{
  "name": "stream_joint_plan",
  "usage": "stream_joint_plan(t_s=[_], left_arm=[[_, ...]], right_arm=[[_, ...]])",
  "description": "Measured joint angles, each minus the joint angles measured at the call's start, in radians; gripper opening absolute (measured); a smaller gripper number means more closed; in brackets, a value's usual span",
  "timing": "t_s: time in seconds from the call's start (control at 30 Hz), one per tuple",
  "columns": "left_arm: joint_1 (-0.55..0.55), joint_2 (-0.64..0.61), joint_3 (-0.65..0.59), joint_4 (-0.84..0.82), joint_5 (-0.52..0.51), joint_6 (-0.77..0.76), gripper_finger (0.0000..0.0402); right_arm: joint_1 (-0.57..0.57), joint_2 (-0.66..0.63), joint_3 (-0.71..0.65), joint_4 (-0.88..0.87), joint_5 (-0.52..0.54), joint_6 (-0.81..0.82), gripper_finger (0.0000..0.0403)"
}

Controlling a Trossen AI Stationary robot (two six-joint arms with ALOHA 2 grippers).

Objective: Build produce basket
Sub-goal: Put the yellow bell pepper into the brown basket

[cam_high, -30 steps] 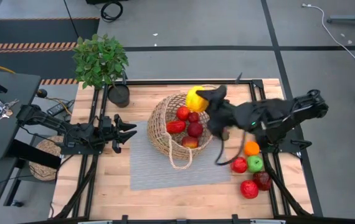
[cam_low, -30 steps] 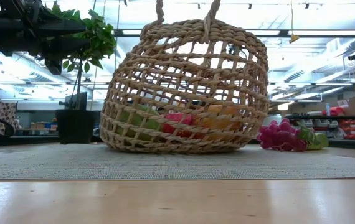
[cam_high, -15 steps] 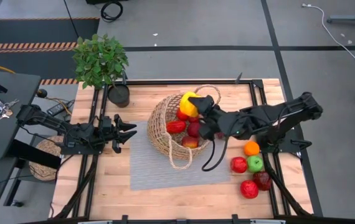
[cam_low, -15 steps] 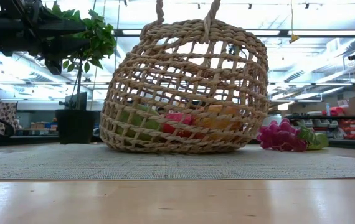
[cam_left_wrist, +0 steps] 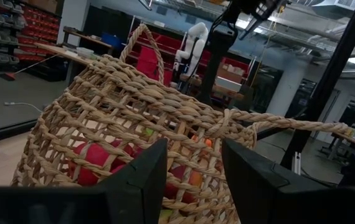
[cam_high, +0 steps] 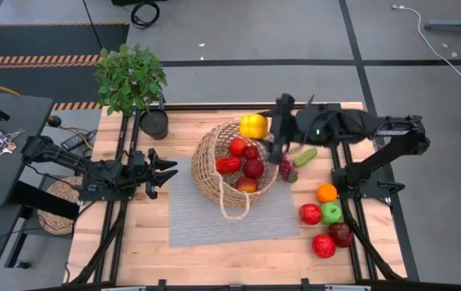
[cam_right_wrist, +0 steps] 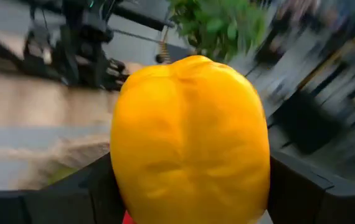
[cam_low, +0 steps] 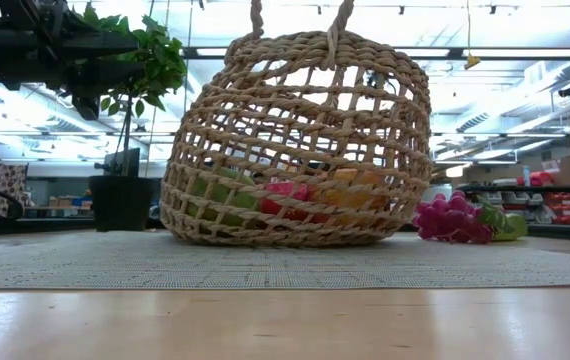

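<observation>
The woven basket (cam_high: 230, 168) stands on a grey mat (cam_high: 214, 222) and holds red produce (cam_high: 252, 167). In the low view the basket (cam_low: 300, 140) fills the middle. A yellow pepper (cam_high: 253, 126) hangs over the basket's far rim, with my right gripper (cam_high: 266, 129) shut on it. Purple grapes (cam_high: 287, 168) and a green cucumber (cam_high: 304, 157) lie on the table right of the basket. My left gripper (cam_high: 164, 171) waits open to the left of the basket, its fingers (cam_left_wrist: 143, 180) pointing at the basket wall (cam_left_wrist: 121, 118). My right gripper pinches the yellow pepper between its two fingers, one on each of two opposite sides (cam_right_wrist: 120, 168). The fingers (cam_right_wrist: 302, 186) reach in from the table's right, slanting a little downward. The pepper is lifted clear, above the basket's far rim.
An orange (cam_high: 326, 192), a red apple (cam_high: 310, 213), a green apple (cam_high: 332, 212) and two more red apples (cam_high: 324, 245) lie near the table's right edge. A potted plant (cam_high: 132, 79) stands at the far left corner. Bare wood lies along the near edge.
My right gripper has carried the yellow pepper out over the basket and then back toward its far rim, rolling its wrist on the way. The right arm has swung toward the table's far edge, so the grapes and cucumber now show.
</observation>
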Motion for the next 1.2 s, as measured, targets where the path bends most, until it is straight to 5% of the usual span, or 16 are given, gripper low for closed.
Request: stream_joint_plan(t_s=[0.23, 0.4, 0.7, 1.2], left_arm=[[0.000, 0.000, 0.000, 0.000, 0.000, 0.000, 0.0160], [0.000, 0.000, 0.000, 0.000, 0.000, 0.000, 0.0160], [0.000, 0.000, 0.000, 0.001, 0.000, 0.000, 0.0160], [0.000, 0.000, 0.000, 0.000, 0.000, 0.000, 0.0160]], right_arm=[[-0.125, -0.003, -0.036, -0.036, -0.278, 0.429, 0.0300], [-0.144, 0.012, -0.116, -0.028, -0.326, 0.532, 0.0300], [-0.125, 0.201, -0.174, -0.030, -0.323, 0.531, 0.0299], [-0.247, 0.467, -0.092, 0.035, -0.323, 0.290, 0.0305]])
